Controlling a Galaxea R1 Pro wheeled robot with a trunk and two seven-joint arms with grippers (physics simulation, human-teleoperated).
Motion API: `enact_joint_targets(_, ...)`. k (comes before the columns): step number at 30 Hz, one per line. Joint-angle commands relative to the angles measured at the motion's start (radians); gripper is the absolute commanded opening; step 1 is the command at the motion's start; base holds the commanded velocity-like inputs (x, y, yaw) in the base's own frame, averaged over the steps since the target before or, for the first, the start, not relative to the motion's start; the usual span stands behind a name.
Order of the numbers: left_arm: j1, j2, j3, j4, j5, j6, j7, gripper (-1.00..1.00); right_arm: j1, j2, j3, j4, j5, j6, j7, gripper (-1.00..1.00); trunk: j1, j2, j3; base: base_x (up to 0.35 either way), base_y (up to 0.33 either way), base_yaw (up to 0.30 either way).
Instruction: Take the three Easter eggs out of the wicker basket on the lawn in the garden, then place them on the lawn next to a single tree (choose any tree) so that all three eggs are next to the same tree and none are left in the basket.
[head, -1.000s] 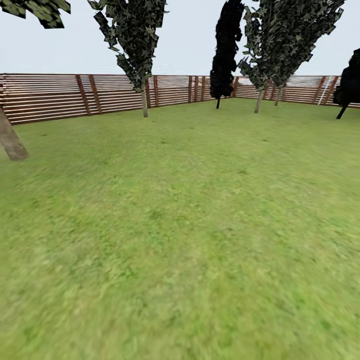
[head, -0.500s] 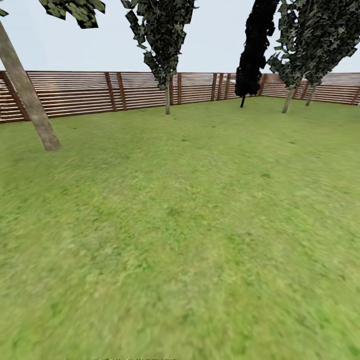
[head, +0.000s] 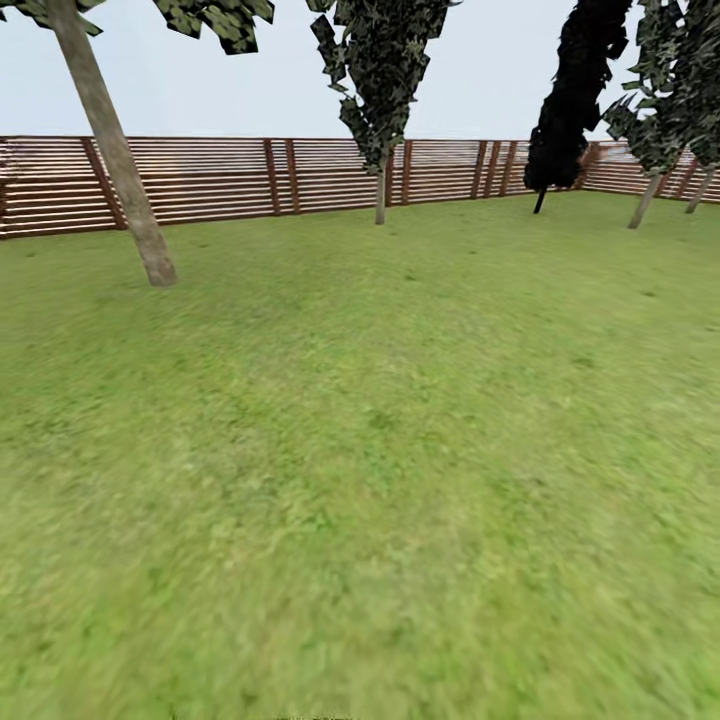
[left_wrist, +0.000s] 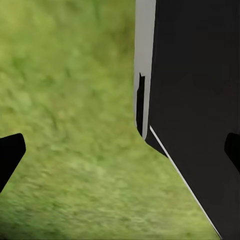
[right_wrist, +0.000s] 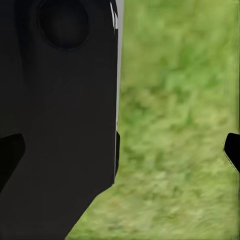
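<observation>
The Easter eggs and the wicker basket are out of view. The lawn (head: 360, 450) spreads wide and flat ahead of me. A tree (head: 125, 190) with a leaning pale trunk stands at the left, near the fence. Another tree (head: 381, 190) with a thin trunk and dark green leaves stands farther back in the middle. My left gripper (left_wrist: 120, 152) is open over grass, with nothing between its fingers. My right gripper (right_wrist: 120, 152) is open too and holds nothing.
A brown slatted fence (head: 220, 180) closes the far side of the garden. A narrow black cypress-like tree (head: 575, 100) and two more pale-trunked trees (head: 645, 200) stand at the back right. My own black body panel (left_wrist: 200, 100) lies close beside each gripper.
The whole head view has swung left: trees and fence have slid right in the picture, and the leaning pale trunk has come fully into view. That is camera motion.
</observation>
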Motion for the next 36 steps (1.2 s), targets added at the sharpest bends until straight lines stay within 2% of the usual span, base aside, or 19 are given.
enact_joint_targets(1,0.000,0.000,0.000,-0.001,0.000,0.000,0.000,1.00,-0.001,0.000,0.001,0.001,0.002,-0.003,-0.003,1.00,0.000,0.000,-0.001,0.000,0.000,0.281)
enact_joint_targets(36,0.000,0.000,0.000,-0.001,0.000,0.000,0.000,1.00,0.000,-0.001,0.001,0.001,0.002,-0.003,-0.003,1.00,0.000,0.000,-0.029,0.000,0.000,0.281)
